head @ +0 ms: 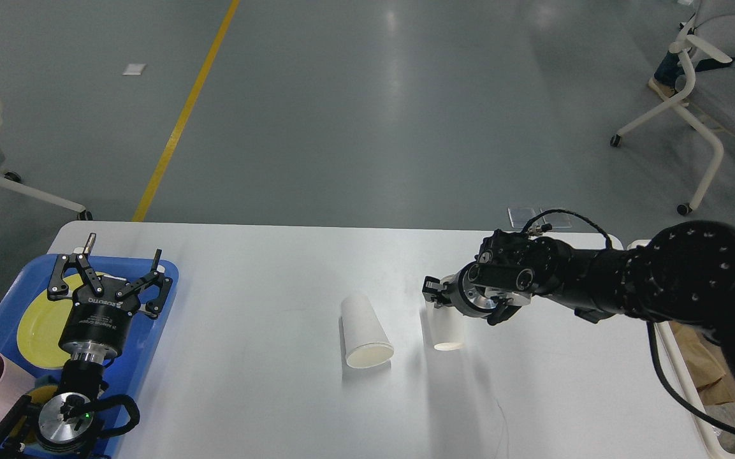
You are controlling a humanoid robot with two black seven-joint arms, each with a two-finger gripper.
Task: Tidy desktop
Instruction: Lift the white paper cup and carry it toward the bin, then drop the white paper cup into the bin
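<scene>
The desktop [265, 306] fills the lower frame. My right gripper [447, 306], right of centre, pinches a paper cup [449, 331]; another cup [364, 331] lies just left. My left gripper [112, 271], fingers spread, hovers over the blue tray [150, 357] at lower left.

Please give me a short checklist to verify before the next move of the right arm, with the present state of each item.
1. Right gripper reaches a paper cup: ok, it holds the cup just above the desktop.
2. Jaws closed firmly on that cup: cannot tell, they are seen end-on and dark.
3. Second paper cup clear of the arm: ok, it lies apart, left of the held one.
4. Left gripper out of the way: ok, open above the blue tray.
5. Bin at the right edge reachable: cannot tell, the arm mostly hides it.
</scene>
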